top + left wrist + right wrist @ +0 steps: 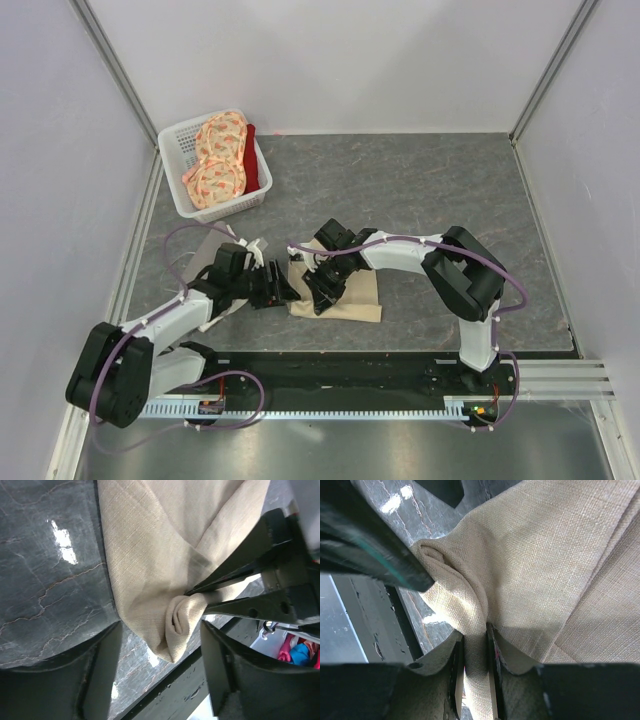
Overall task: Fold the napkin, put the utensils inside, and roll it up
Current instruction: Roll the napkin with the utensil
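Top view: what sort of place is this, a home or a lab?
Probably a lab robot cell, not a home: white panels on metal posts box in a grey table, a black rail runs along its near edge, and a basket holds cloths.

No text, label, brand, number or sign can be read in any of the three views. The small coloured tags (208, 407) on the rail (340, 405) by the arm bases are too small to show if anything is written on them.
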You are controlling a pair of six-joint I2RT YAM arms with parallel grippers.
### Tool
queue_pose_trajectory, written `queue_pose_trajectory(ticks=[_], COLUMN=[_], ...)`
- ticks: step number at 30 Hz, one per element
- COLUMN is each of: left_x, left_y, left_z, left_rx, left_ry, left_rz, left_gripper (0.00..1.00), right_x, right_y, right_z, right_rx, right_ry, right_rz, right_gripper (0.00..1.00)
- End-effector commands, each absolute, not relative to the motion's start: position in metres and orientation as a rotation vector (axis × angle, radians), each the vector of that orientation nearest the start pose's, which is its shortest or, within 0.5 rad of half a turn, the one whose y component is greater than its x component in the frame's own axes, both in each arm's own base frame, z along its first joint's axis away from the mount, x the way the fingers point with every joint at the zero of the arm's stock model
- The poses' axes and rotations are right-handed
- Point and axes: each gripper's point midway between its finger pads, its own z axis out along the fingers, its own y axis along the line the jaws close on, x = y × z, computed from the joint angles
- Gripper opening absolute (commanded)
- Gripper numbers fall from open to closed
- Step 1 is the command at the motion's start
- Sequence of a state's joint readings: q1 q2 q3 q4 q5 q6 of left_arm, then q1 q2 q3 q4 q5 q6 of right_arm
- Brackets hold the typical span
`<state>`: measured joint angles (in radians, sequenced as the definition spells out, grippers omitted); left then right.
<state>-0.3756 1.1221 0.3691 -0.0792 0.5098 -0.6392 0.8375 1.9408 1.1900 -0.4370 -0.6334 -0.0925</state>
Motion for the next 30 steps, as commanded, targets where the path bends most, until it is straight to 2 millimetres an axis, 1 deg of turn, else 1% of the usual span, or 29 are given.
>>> queue_pose_trajectory(ticks=[1,2,3,5,6,8,9,10,11,12,13,14,15,16,17,18,19,20,21,22,23,24,25,26,27,28,29,30], left_x=[0.186,0.185,0.185,0.183,0.184,0.184,0.183,0.183,0.182,0.182,0.181,0.182,0.184,0.182,0.185,0.186,0.184,0.187,0.189,0.188,0.189,0.189,0.189,0.187,0.189,0.189,0.19,0.189], left_y=[-0.196,-0.197,-0.197,-0.197,-0.197,-0.197,-0.197,-0.196,-0.196,-0.196,-0.196,-0.197,-0.196,-0.194,-0.194,-0.193,-0.192,-0.193,-0.193,-0.195,-0.195,-0.195,-0.196,-0.195,-0.194,-0.193,-0.193,-0.192], left_z=[0.043,0.042,0.041,0.038,0.038,0.035,0.031,0.029,0.028,0.025,0.024,0.024,0.025,0.021,0.023,0.023,0.021,0.023,0.023,0.023,0.023,0.023,0.023,0.021,0.021,0.019,0.019,0.019], left_rx=[-0.069,-0.065,-0.066,-0.065,-0.065,-0.063,-0.067,-0.074,-0.077,-0.083,-0.083,-0.077,-0.075,-0.081,-0.073,-0.074,-0.076,-0.066,-0.064,-0.06,-0.051,-0.05,-0.046,-0.043,-0.042,-0.044,-0.038,-0.04], left_ry=[2.558,2.562,2.567,2.579,2.578,2.588,2.605,2.615,2.622,2.638,2.646,2.649,2.65,2.673,2.674,2.68,2.699,2.694,2.696,2.706,2.712,2.718,2.728,2.753,2.756,2.766,2.769,2.777], left_rz=[-1.106,-1.11,-1.108,-1.104,-1.102,-1.101,-1.095,-1.086,-1.084,-1.082,-1.083,-1.08,-1.073,-1.051,-1.04,-1.03,-1.015,-1.012,-1.011,-1.02,-1.02,-1.021,-1.019,-1.008,-0.999,-0.989,-0.984,-0.978], left_gripper=[0.62,0.6,0.54,0.52,0.46,0.41,0.34,0.29,0.25,0.19,0.16,0.14,0.09,0.06,0.02,0.02,0.02,0.02,0.02,0.02,0.02,0.02,0.02,0.02,0.02,0.02,0.02,0.02], right_x=[0.173,0.174,0.175,0.177,0.177,0.179,0.18,0.181,0.184,0.187,0.189,0.194,0.197,0.205,0.207,0.212,0.219,0.217,0.221,0.224,0.218,0.221,0.213,0.212,0.212,0.205,0.206,0.205], right_y=[0.301,0.301,0.302,0.305,0.305,0.308,0.309,0.309,0.312,0.313,0.314,0.317,0.318,0.319,0.319,0.322,0.323,0.319,0.322,0.322,0.315,0.319,0.323,0.313,0.316,0.318,0.312,0.312], right_z=[-0.03,-0.03,-0.029,-0.028,-0.028,-0.026,-0.025,-0.024,-0.02,-0.017,-0.013,-0.003,0.003,0.018,0.024,0.034,0.053,0.056,0.064,0.081,0.076,0.083,0.095,0.087,0.09,0.093,0.087,0.086], right_rx=[-1.429,-1.423,-1.421,-1.411,-1.407,-1.407,-1.406,-1.398,-1.396,-1.391,-1.385,-1.373,-1.368,-1.352,-1.342,-1.336,-1.323,-1.335,-1.332,-1.319,-1.329,-1.34,-1.36,-1.364,-1.373,-1.385,-1.379,-1.38], right_ry=[2.692,2.696,2.692,2.694,2.695,2.686,2.679,2.681,2.665,2.654,2.645,2.614,2.592,2.544,2.521,2.473,2.396,2.361,2.298,2.221,2.209,2.13,2.056,2.049,1.995,1.963,1.967,1.957], right_rz=[0.809,0.816,0.819,0.832,0.836,0.847,0.851,0.847,0.849,0.84,0.83,0.827,0.817,0.788,0.771,0.766,0.726,0.699,0.684,0.642,0.62,0.599,0.585,0.495,0.468,0.452,0.4,0.39], right_gripper=[0.31,0.31,0.31,0.31,0.31,0.32,0.32,0.34,0.36,0.4,0.41,0.43,0.46,0.48,0.52,0.53,0.54,0.56,0.57,0.58,0.62,0.63,0.64,0.64,0.65,0.65,0.65,0.65])
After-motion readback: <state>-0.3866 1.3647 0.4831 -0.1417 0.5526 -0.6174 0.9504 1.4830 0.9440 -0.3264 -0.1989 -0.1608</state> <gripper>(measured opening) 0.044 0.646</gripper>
